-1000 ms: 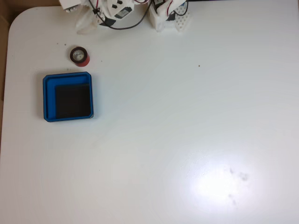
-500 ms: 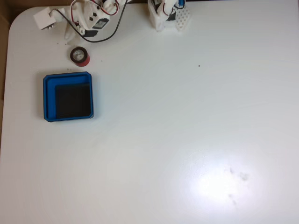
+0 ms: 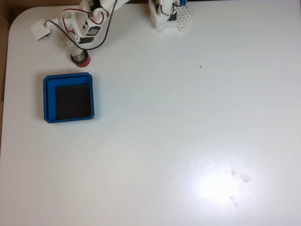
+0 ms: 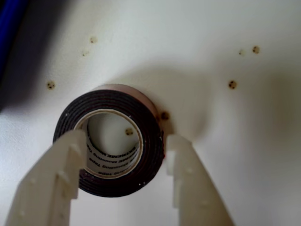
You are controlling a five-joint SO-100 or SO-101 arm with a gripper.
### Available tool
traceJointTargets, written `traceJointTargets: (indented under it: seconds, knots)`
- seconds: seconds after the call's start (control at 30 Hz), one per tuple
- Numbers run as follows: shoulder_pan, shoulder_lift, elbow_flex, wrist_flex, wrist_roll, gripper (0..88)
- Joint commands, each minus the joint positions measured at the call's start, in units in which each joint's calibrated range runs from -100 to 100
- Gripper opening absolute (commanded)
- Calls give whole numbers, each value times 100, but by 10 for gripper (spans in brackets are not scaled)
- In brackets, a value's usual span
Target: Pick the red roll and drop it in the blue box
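1. In the fixed view, the arm (image 3: 87, 21) is being seen at the upper left of the frame, reaching down from the top edge over the roll (image 3: 81, 60). The roll is lying on the white table (image 3: 188, 117), partly covered by the arm's white parts, with only its red lower edge and a bit of dark face being shown. The box (image 3: 68, 98) is sitting just below the roll in the frame, near it but apart, and nothing is being held inside it; its black floor is bare. The base (image 3: 170, 16) is standing at the top centre.

2. In the wrist view, the roll (image 4: 112, 140) is lying flat at centre-left, ring face up, with small dark specks scattered on the table (image 4: 235, 47) around it. The gripper (image 4: 121, 155) is being held spread apart: the left finger (image 4: 56, 183) is overlapping the roll's rim and hollow, while the right finger (image 4: 190, 183) is standing just beside the outer wall. No squeeze is being shown yet. A strip of blue is showing at the upper left edge, likely the box (image 4: 9, 19).

3. The task is judged to be at its early stage: the approach is nearly complete, while the closing, lifting, carrying and dropping are all left.
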Motion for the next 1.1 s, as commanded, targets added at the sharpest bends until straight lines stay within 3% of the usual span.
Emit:
traceJointTargets:
  seconds: [0.0, 0.3, 0.53, 1.07]
  knots:
    - [91, 5, -415, -17, 29, 159]
    - [227, 22, -361, -1, 38, 159]
    - [227, 30, -406, 816, 38, 159]
    - [218, 783, -1035, 824, 20, 159]
